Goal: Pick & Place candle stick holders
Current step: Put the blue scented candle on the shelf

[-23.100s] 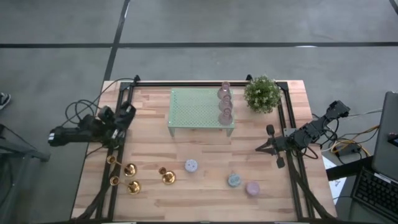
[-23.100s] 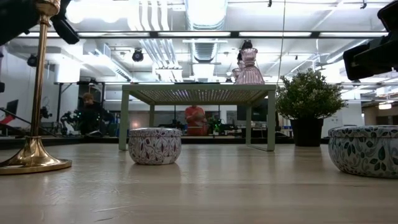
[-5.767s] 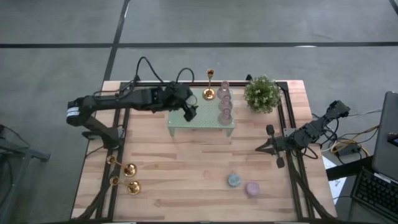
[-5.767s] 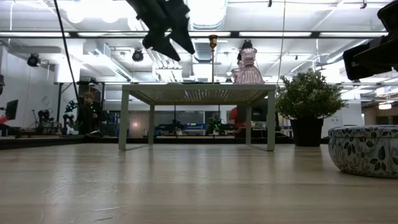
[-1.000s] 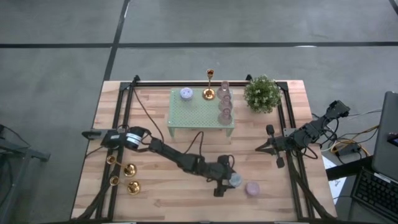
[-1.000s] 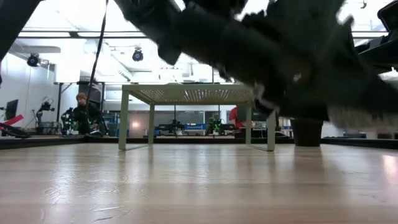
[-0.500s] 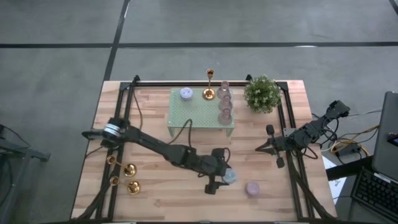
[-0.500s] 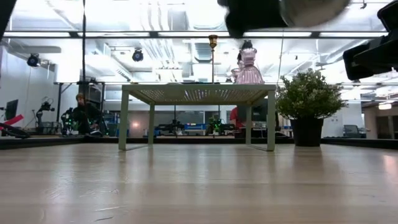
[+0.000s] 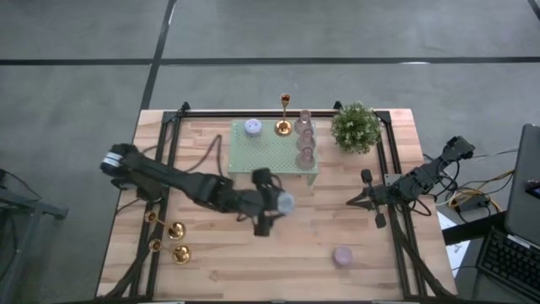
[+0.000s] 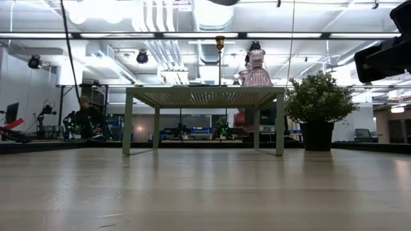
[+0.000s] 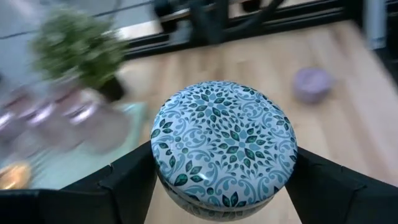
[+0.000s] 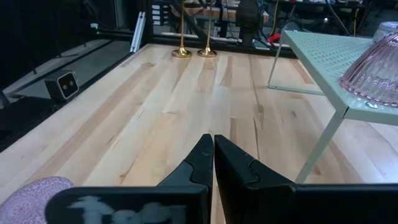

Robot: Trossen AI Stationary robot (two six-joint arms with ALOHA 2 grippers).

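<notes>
Two gold candle stick holders (image 9: 175,230) (image 9: 180,252) stand upright on their round bases near the table's left edge. A third one (image 9: 284,127) stands on the green mesh rack (image 9: 268,154) beside a lilac candle (image 9: 252,127). My left gripper (image 9: 277,205) hangs in front of the rack's near edge, shut on a round blue-patterned candle tin (image 11: 224,144). My right gripper (image 9: 364,199) rests shut at the table's right edge, touching nothing. My left gripper pinches the tin's round side wall (image 11: 160,171) between its two fingers (image 11: 127,183), one on each opposite side. The fingers reach in from the table's left. The tin is level with its patterned lid up, lifted clear of the table.
Pink glass pieces (image 9: 304,142) stand in a row along the rack's right side. A potted plant (image 9: 356,127) stands at the far right. A lilac candle (image 9: 342,256) sits on the table near the front right. Bare wood lies between the rack and the near edge.
My left gripper has risen from the table's near right part with the blue-patterned tin. It has carried the tin toward the far left, up to the rack's near edge. The tin is now lifted clear and has stayed level.
</notes>
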